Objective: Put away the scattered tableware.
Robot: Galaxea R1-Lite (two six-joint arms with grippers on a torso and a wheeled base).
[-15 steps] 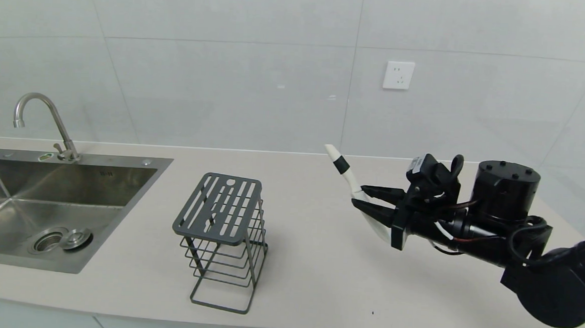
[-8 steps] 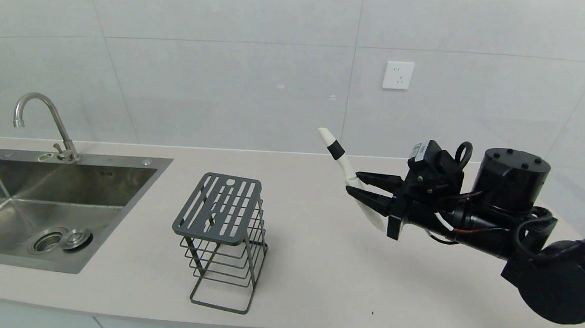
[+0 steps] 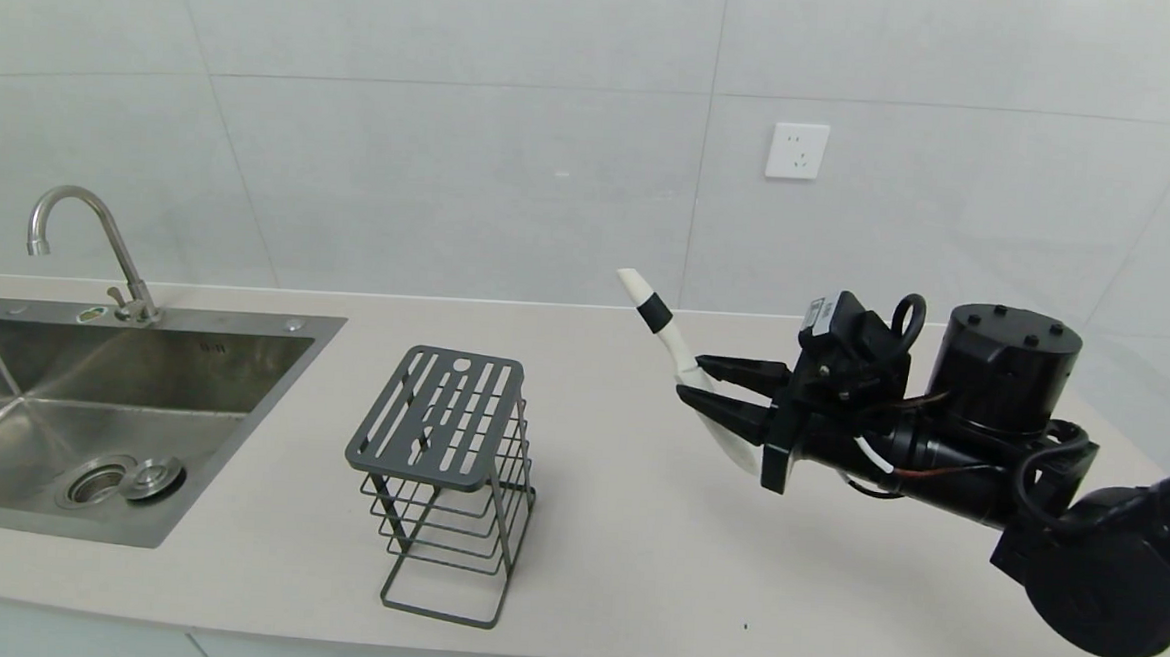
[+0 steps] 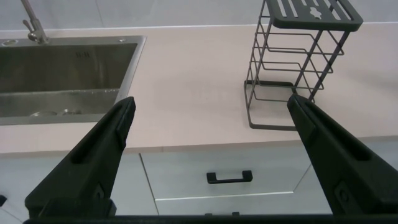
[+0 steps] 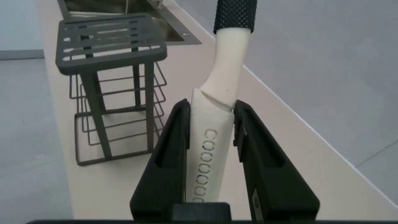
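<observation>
Item 1. My right hand [image 3: 695, 377], held above the surface [image 3: 633, 551] to the right of the rack [image 3: 443, 461] and well apart from it. Its two fingers are clamped on the spatula [image 3: 672, 343]. In the right wrist view the hand [image 5: 211, 109] presses both edges of the spatula [image 5: 227, 56] where the blade narrows into the handle.

Item 2. Spatula, white, with a black band near the end of the handle. It is off the surface, tilted, with the handle end up and leaning toward the rack's side. The blade points down and away from the rack. A row of small holes shows on the blade between my fingers.

Item 3. Rack, dark wire, with a slotted flat top. It stands upright on the surface. From my right wrist the rack [image 5: 115, 81] is seen beyond the spatula's handle, not touching it.

Item 4. My left hand [image 4: 211, 106], fingers wide apart, nothing between them. It is raised and in front of the rack [image 4: 292, 68], off the front edge of the surface.

Item 5. Sink [image 3: 142, 365], steel, set into the surface to the left of the rack, with a curved tap [image 3: 89, 232] at its back edge.

Item 6. Socket [image 3: 797, 150], white, on the tiled wall behind the rack and to its right.

Item 7. Drawer handle [image 4: 230, 178], black, on the cabinet front below the rack.
</observation>
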